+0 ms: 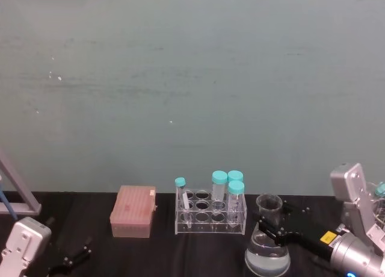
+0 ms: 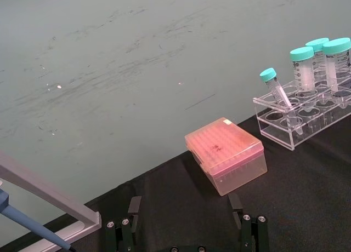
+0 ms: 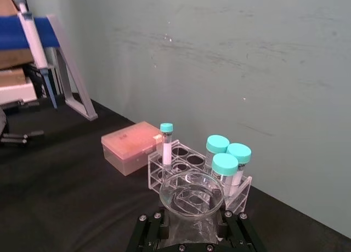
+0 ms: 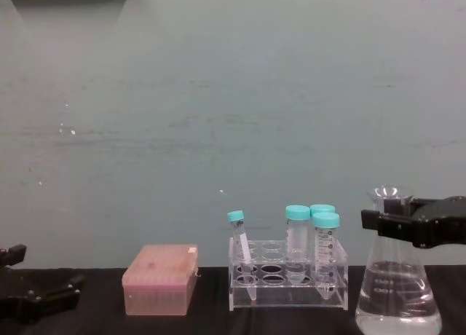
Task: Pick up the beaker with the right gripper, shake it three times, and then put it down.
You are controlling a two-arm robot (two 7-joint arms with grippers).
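Observation:
The beaker (image 1: 267, 244) is a clear conical flask with a little liquid in its wide base, standing at the front right, just right of the tube rack. My right gripper (image 1: 269, 229) reaches in from the right, its black fingers (image 3: 159, 225) pressed against both sides of the narrow neck under the flared rim (image 3: 192, 193). In the chest view the beaker (image 4: 397, 298) stays upright, and the right gripper (image 4: 386, 222) crosses its neck. I cannot tell whether its base touches the table. My left gripper (image 2: 186, 216) rests open low at the front left (image 1: 72, 259).
A clear tube rack (image 1: 210, 215) holds several teal-capped tubes (image 1: 236, 189) mid-table. A pink tip box (image 1: 133, 212) sits to its left. A grey pipette stand (image 1: 17, 196) leans at the far left edge. A teal wall closes off the back.

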